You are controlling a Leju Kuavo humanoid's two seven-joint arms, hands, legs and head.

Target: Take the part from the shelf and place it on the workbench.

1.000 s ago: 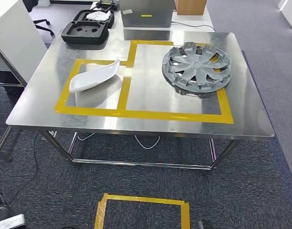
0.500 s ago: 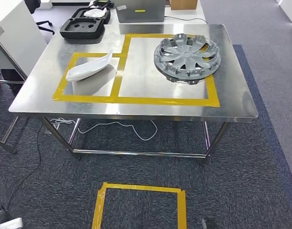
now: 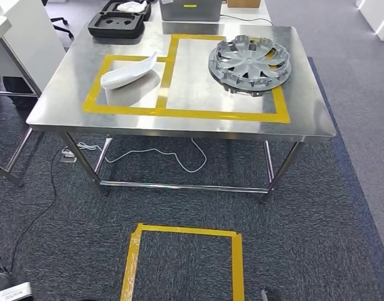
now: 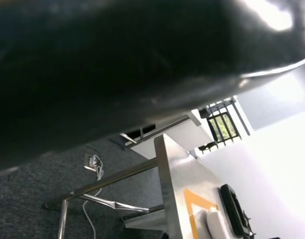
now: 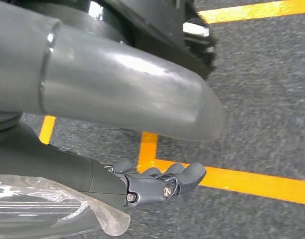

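- Compared with the earlier head views, the whole scene has shifted: the table (image 3: 181, 122) sits higher and farther off, so the camera has moved back; the things on it keep their places relative to the tape
- Two parts lie on the table: one white curved part (image 3: 128, 70) inside the left yellow tape frame (image 3: 126, 108), and one grey wheel cover (image 3: 250, 63) in the right frame, its rim overlapping the tape on the far-right side
- Judgement: the taped frames mark set-down zones, which is why each part lies in its own frame; the task's part appears already placed on the table
- One further yellow tape rectangle (image 3: 185, 233) marks the carpet in front of the table, probably a standing position for the robot
- One black moulded tray (image 3: 117, 25) lies at the far left corner, with a grey case (image 3: 189, 10) beside it on the surface behind
- Right hand (image 5: 158, 181): in the right wrist view it hangs over the carpet, fingers (image 5: 188, 174) loosely extended, holding nothing
- Left hand: the left wrist view is mostly dark and blurred; its state cannot be determined
- One white cable (image 3: 147, 152) lies on the floor under the table
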